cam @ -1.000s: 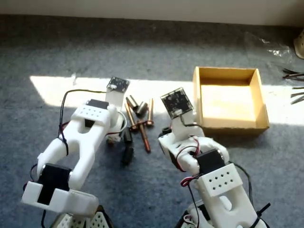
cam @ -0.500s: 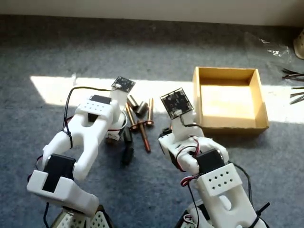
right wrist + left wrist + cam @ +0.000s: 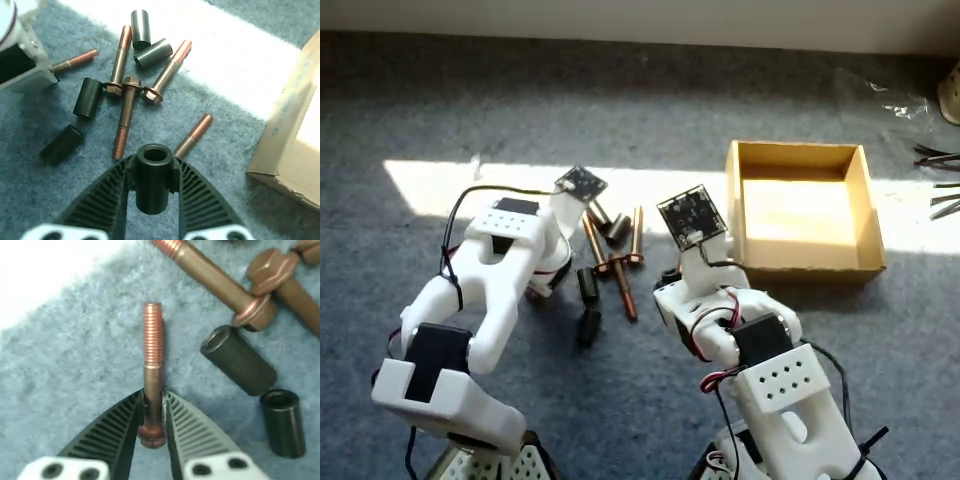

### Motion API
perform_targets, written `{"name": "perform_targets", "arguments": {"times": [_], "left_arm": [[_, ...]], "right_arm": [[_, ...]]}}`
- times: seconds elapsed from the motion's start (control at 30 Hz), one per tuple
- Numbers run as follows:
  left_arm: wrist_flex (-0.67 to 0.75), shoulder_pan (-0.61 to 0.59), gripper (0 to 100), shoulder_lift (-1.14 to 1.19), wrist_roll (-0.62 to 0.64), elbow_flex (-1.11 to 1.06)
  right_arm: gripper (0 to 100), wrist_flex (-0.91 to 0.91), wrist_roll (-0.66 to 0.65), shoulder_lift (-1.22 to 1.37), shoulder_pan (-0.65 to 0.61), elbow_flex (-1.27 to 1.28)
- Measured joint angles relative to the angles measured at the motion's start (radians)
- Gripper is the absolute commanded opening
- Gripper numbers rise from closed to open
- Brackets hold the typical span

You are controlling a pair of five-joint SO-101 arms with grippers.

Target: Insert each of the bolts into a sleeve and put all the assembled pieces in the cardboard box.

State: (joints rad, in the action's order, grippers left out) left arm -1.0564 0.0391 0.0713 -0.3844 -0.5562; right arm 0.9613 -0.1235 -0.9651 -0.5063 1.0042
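The left gripper [image 3: 152,399] has its fingers [image 3: 112,432] clenched on the head end of a copper-coloured threaded bolt [image 3: 152,340]. The threaded tip sticks out ahead, just left of the heap of parts. I cannot tell whether the bolt is lifted or lying on the pile of the carpet.

Next to it lie four loose bolts [image 3: 127,107] and four loose black sleeves [image 3: 89,97], some touching. None of these bolts is in a sleeve, so the task looks to be near its start.

The right gripper [image 3: 152,167] grasps a short black cylindrical sleeve [image 3: 151,185] between its fingers [image 3: 100,205], with the open bore facing up toward that arm's camera. The step in hand appears to be mating the first pair.

The next move calls for bringing the bolt's tip to the sleeve's mouth with both axes in line. One arm would probably have to tilt so that thread and bore face each other, then slide the bolt in gently without jamming on the rim. After that, the assembled piece goes to the open cardboard box [image 3: 732,205], which sits just right of the right arm.

The grey carpeted surface [image 3: 650,110] is crossed by a bright band of sunlight under the parts and box. A pale strip of wall runs along the far edge, a crumpled clear plastic bag [image 3: 880,95] lies beyond the box, and dark metal tools [image 3: 940,185] poke in at the right edge.
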Motion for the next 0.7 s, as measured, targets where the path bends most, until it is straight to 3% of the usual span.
{"name": "perform_targets", "arguments": {"times": [0.23, 0.47, 0.7], "left_arm": [[-0.123, -0.081, 1, 0.002, -0.453, 0.054], [-0.282, -0.086, 1, 0.002, -0.888, 0.175], [-0.361, -0.087, 1, 0.002, -0.987, 0.206]], "right_arm": [[0.5, 0.0, 0.0, 0.0, 0.0, 0.0], [0.5, 0.0, 0.0, 0.0, 0.0, 0.0], [0.5, 0.0, 0.0, 0.0, 0.0, 0.0]]}}
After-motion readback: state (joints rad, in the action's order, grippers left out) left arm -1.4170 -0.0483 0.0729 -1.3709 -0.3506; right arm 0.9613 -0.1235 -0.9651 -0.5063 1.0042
